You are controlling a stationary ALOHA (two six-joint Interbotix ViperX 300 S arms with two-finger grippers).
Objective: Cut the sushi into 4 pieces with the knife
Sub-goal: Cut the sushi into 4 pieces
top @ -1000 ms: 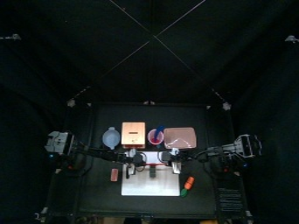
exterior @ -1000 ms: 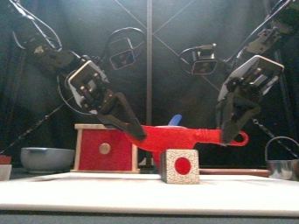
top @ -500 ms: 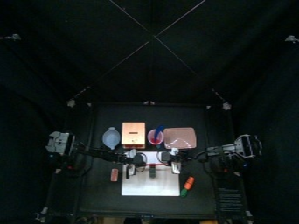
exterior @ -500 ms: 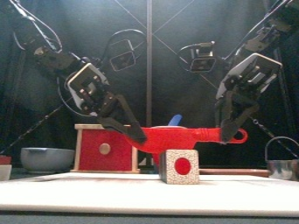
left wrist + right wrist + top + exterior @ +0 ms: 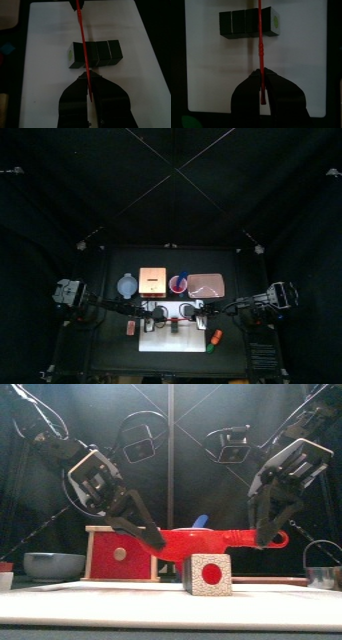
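Front view shows left gripper (image 5: pixel 151 537) and right gripper (image 5: pixel 266 534) each clamped on the red knife (image 5: pixel 214 537), held above the sushi roll (image 5: pixel 206 574); its blocks seem unseparated, cuts remaining.

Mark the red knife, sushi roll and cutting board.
red knife (image 5: pixel 214 537): front view, middle of the blade.
sushi roll (image 5: pixel 103 52): left wrist view, top of the dark blocks.
cutting board (image 5: pixel 47 60): left wrist view, bare white surface.
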